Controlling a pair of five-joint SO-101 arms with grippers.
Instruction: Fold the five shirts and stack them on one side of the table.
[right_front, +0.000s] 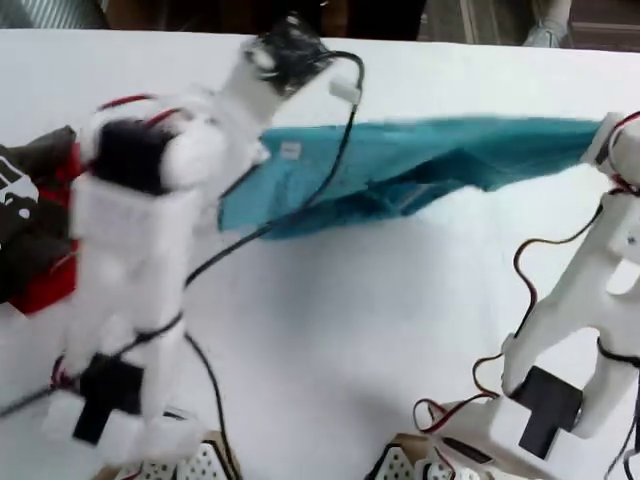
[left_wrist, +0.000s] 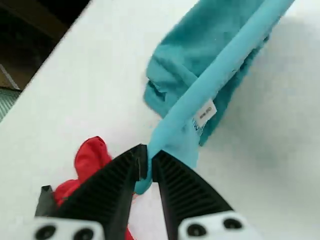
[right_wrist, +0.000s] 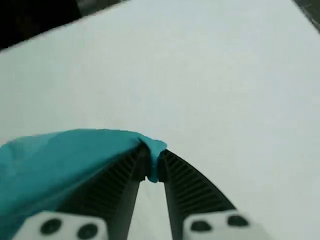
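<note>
Teal shirt (right_front: 420, 165) stretched out between both tools, over far part of white surface (right_front: 350, 330); middle bunched in loose folds, sagging toward surface. Left tool (left_wrist: 149, 172) pressed together, pinching rolled edge of teal shirt at one end; small white label (left_wrist: 205, 114) on that edge, just beyond tool tips. Right tool (right_wrist: 152, 167) pinching opposite end of teal shirt, cloth trailing off to one side of it. Red garment (left_wrist: 90, 157) crumpled on surface just beside left tool.
</note>
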